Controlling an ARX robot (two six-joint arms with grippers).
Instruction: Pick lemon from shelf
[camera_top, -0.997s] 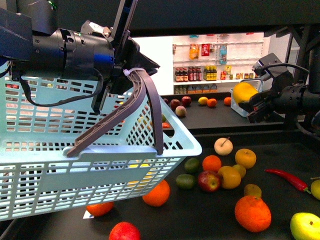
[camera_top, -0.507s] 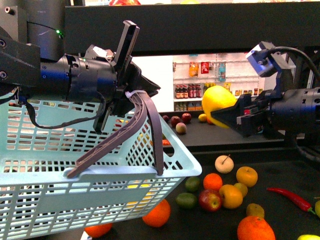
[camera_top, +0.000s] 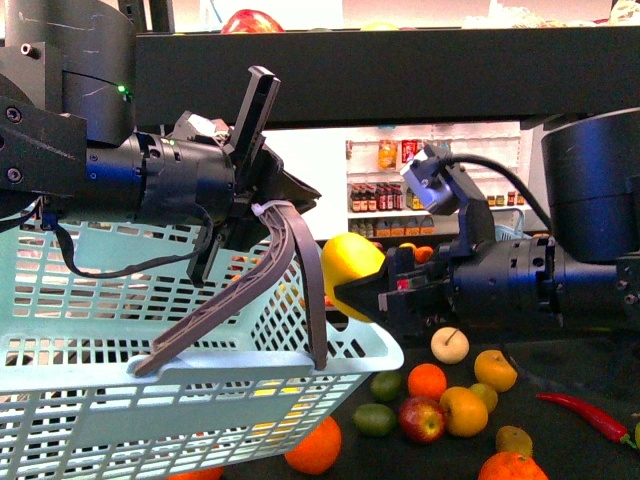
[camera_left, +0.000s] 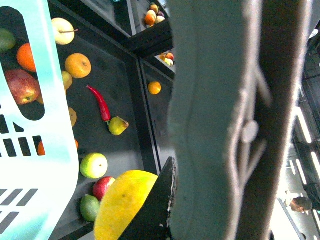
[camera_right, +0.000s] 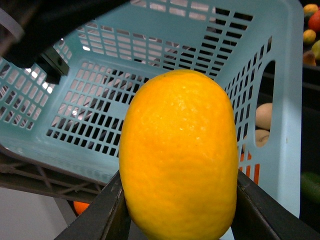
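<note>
Lemon (camera_top: 352, 258) was clamped in the right gripper (camera_top: 345, 285), just outside the basket (camera_top: 200, 372) rim, long axis aimed into the basket; left gripper (camera_top: 255, 195) held the basket's handles (camera_top: 300, 262) tight.

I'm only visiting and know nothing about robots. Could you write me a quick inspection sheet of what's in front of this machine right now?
Surface: dark deck of the shelf, with loose fruit lying on it.
Job's things: lemon off the deck, held by the basket rim.
Clutter: orange, red apple, green fruit, chili, more fruit.
Hands: right hand shut on the lemon; left hand shut on the basket's handles.
Cables: black cable loops under the left arm; another arches over the right.
Surroundings: white shelving with bottles behind.
</note>
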